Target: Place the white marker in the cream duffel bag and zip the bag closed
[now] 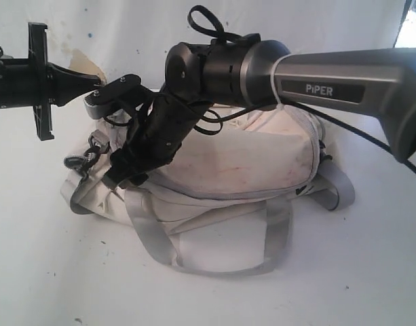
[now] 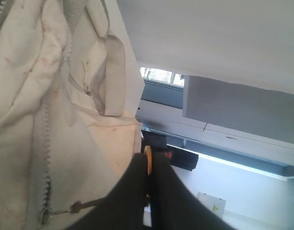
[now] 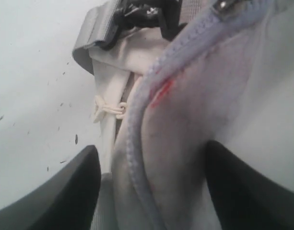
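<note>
White table (image 1: 45, 272), white backdrop. Cream duffel bag (image 1: 248, 163) lies mid-table, grey handle (image 1: 153, 248) toward 6 o'clock. Left claw (image 1: 96, 83) pressed fully together at the bag's 10 o'clock end; any pinch on fabric cannot be told. Right claw (image 3: 151, 189) spread wide, fingers astride grey zipper trim (image 3: 137, 110) near 9 o'clock, not clamped.

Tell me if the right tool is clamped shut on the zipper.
No: the right tool stands open, fingers apart astride the zipper of the cream duffel bag.
</note>
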Tool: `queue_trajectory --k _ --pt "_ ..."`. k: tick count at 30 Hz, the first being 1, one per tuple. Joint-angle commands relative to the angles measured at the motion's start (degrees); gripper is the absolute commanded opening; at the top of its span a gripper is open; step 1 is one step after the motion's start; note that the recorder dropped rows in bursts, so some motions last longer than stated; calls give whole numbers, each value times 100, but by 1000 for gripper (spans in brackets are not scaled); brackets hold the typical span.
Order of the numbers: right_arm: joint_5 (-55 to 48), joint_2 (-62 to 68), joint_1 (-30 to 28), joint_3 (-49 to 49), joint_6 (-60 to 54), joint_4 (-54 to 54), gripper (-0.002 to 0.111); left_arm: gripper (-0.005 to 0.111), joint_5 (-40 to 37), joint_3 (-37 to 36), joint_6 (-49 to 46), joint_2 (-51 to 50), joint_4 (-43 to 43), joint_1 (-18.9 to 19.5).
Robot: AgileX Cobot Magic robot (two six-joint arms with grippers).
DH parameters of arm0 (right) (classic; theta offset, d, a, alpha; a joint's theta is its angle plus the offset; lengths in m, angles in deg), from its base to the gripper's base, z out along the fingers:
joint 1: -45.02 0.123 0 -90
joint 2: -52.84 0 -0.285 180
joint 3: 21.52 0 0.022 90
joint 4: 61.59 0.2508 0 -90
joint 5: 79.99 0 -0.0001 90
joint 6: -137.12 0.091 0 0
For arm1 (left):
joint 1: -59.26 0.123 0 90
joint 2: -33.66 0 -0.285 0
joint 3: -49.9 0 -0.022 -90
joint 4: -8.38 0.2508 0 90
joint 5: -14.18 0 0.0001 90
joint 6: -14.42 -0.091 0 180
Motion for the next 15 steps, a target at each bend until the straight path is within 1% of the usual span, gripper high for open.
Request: queue_trajectory --k 1,4,5,6,10,15 --pt "42 7 1 -8 14 -244 43 0 -25 96 -27 63 -189 -8" --pt "-42 7 1 -8 111 -450 14 0 -22 96 17 63 -189 -8" --pt "-81 7 1 -8 111 -474 2 0 -22 96 21 63 -189 -8" --pt "-117 7 1 -8 144 -474 0 0 14 96 32 63 -189 -8" --pt "-383 7 1 -8 78 -494 0 0 356 119 226 63 -189 -8" --pt "-911 7 1 -8 63 -927 0 0 718 421 313 63 -189 -8"
